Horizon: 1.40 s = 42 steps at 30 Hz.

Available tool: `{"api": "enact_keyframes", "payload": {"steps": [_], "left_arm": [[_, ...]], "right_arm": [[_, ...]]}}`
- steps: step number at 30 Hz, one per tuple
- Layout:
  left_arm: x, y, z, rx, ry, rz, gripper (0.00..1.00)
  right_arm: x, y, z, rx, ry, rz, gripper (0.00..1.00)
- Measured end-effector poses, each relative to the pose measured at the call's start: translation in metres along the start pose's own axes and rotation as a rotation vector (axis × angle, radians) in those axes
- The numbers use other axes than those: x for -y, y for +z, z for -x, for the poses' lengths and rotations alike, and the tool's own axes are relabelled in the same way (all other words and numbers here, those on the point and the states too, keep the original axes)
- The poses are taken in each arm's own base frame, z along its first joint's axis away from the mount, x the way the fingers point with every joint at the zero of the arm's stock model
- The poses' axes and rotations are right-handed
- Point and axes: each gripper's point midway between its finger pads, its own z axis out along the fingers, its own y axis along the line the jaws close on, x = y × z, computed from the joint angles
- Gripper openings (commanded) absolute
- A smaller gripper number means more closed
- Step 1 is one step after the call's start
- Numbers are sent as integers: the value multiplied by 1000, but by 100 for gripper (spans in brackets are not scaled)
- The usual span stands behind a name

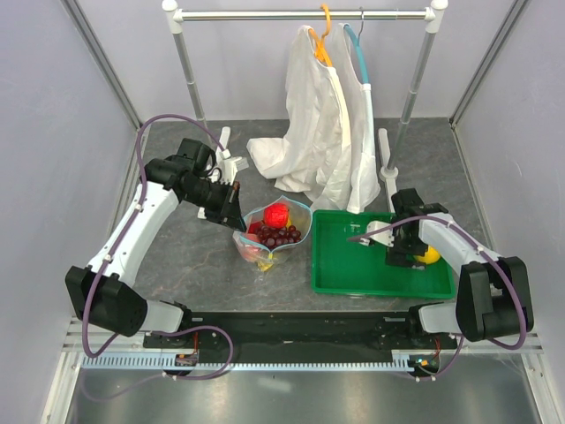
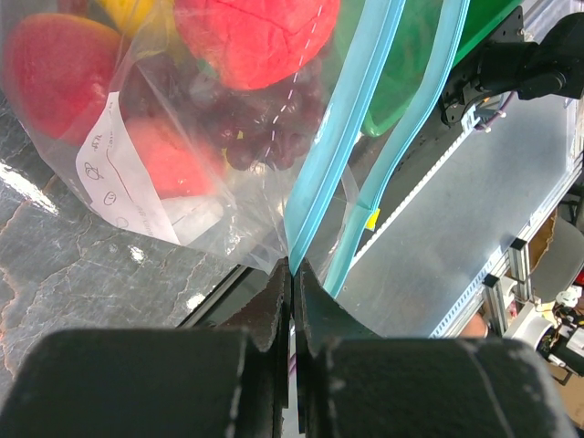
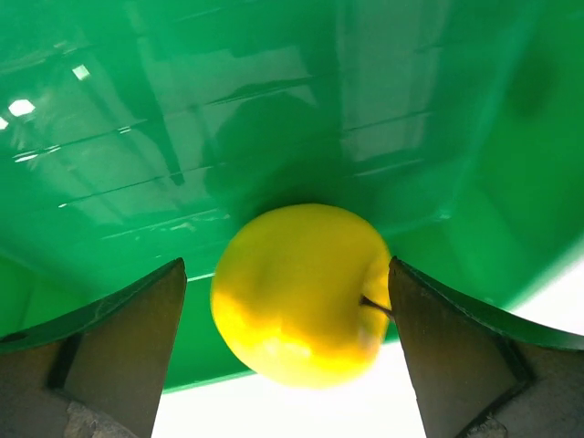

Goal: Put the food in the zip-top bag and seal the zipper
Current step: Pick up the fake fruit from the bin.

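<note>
Yellow apple (image 3: 297,292) inside wide-spread hand (image 3: 285,266)

A rail (image 1: 300,14) is being carried on two uprights (image 1: 188,75) at the far side of the grey marbled table (image 1: 185,265); white garments (image 1: 322,132) are being hung from it on an orange hanger (image 1: 323,40) and a teal hanger (image 1: 360,55), with their hems being draped onto the table. A green tray (image 1: 340,269) is being supported flat on the table, right of centre, just in front of the garments.

Left arm (image 1: 146,210) jaws pinched shut, right arm (image 1: 452,240) jaws spread wide.
</note>
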Motion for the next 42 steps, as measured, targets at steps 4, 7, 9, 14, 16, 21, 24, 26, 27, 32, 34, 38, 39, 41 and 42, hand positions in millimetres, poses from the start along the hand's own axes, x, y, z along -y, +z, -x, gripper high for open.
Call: {"api": "enact_keyframes", "payload": {"steps": [4, 7, 9, 14, 16, 21, 24, 26, 27, 32, 34, 38, 39, 41, 42], "left_arm": [[-1, 1, 0, -5, -4, 0, 2], [-1, 1, 0, -5, -4, 0, 2], [-1, 1, 0, -5, -4, 0, 2], [-1, 1, 0, -5, -4, 0, 2], [-1, 1, 0, -5, -4, 0, 2], [-1, 1, 0, -5, -4, -2, 2], [0, 1, 0, -5, -4, -4, 2], [0, 1, 0, -5, -4, -4, 2], [0, 1, 0, -5, -4, -4, 2], [-1, 2, 0, -6, -5, -4, 2], [-1, 1, 0, -6, -5, -4, 2], [-1, 1, 0, -5, -7, -3, 2], [-2, 1, 0, -4, -9, -2, 2], [-2, 1, 1, -4, -12, -1, 2], [-3, 1, 1, -3, -13, -1, 2]], "right_arm": [[-14, 4, -5, -18, -26, 47, 98], [-18, 4, -8, -31, -38, 62, 98], [-17, 4, -10, -40, -42, 60, 98], [-18, 7, -15, -65, -54, 75, 83], [-20, 6, -16, -67, -60, 88, 67], [-27, 0, -11, -44, -84, 134, 54], [-31, -7, 2, -8, -123, 153, 53], [-36, -14, 19, 24, -177, 155, 53], [-39, -17, 27, 41, -198, 157, 53], [-59, -40, 85, 151, -315, 172, 50], [-65, -56, 115, 220, -350, 176, 50], [-89, -104, 180, 385, -481, 150, 50], [-99, -117, 195, 427, -526, 147, 50], [-123, -140, 215, 495, -607, 150, 49], [-134, -149, 221, 517, -638, 155, 49]]}}
